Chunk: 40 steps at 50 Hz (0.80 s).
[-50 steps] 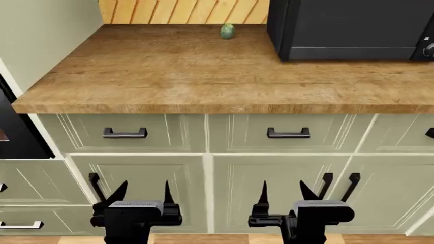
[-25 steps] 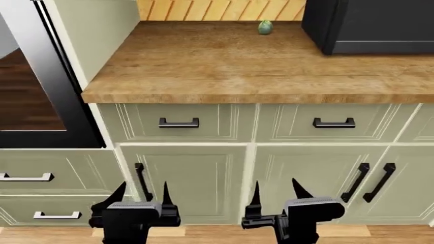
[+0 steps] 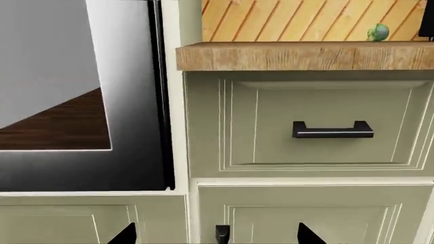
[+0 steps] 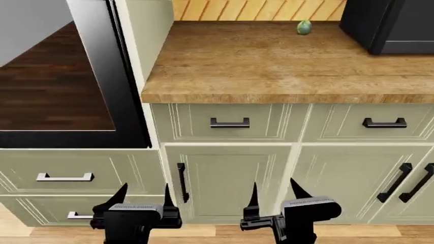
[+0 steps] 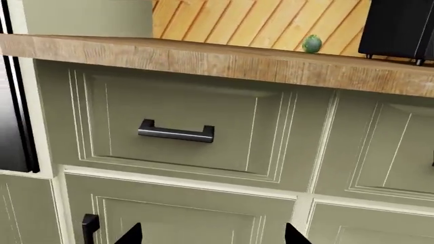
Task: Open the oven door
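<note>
The oven door [image 4: 68,91] is a glossy black-framed panel with dark reflective glass, at the left of the head view. It stands flush in the wall unit, closed. The same oven door [image 3: 74,101] fills the left half of the left wrist view, and its black edge [image 5: 13,101] shows in the right wrist view. My left gripper [image 4: 144,195] hangs low in front of the cabinets, open and empty, right of and below the oven door. My right gripper [image 4: 275,190] is also open and empty, further right.
A wooden countertop [image 4: 271,66] runs right of the oven, with a small green object [image 4: 304,27] and a black microwave [image 4: 390,25] at the back. Pale green drawers [image 4: 227,122] and cabinet doors [image 4: 224,183] with black handles lie below. Drawers with silver handles [image 4: 64,177] sit under the oven.
The view has shifted left, so the oven door has come further into sight and the counter and microwave have slid right. Both grippers keep their pose, open.
</note>
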### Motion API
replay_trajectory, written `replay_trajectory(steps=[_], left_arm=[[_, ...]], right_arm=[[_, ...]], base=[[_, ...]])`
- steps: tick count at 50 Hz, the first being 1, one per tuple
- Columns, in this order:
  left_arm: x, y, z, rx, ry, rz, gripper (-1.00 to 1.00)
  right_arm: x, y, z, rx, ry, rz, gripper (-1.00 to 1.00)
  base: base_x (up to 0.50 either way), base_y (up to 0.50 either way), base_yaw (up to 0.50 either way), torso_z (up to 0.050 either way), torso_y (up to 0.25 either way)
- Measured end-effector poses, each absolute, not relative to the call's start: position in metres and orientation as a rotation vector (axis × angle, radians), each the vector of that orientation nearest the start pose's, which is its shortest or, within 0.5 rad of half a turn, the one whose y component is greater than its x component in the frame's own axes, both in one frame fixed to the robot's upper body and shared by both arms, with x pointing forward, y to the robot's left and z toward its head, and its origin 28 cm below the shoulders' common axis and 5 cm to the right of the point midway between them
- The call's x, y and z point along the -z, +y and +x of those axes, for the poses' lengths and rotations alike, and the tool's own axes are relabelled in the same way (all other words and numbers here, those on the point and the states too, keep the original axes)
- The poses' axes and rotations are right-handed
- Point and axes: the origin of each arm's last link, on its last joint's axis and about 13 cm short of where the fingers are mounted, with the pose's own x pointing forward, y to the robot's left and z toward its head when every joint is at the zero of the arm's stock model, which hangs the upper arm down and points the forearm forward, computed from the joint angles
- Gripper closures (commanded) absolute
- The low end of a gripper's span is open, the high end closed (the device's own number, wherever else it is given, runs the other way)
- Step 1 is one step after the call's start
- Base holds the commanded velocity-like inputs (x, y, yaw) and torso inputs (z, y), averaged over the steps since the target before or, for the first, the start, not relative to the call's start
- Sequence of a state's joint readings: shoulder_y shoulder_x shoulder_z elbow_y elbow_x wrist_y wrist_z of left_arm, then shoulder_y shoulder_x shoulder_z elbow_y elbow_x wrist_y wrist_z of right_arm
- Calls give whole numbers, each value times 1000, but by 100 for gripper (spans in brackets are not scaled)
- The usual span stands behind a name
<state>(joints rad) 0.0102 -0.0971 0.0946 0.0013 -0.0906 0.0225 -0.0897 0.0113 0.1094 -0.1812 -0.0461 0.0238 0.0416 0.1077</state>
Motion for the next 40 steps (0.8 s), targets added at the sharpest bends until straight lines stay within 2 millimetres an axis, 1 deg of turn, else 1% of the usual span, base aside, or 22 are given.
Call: replay_trajectory(steps=[40], left_arm=[[-10,207,206,18,4,0,-100]], right_arm=[[-20,-87,211,-72,-8,-102,-100]], base=[[0,500,0,0,0]])
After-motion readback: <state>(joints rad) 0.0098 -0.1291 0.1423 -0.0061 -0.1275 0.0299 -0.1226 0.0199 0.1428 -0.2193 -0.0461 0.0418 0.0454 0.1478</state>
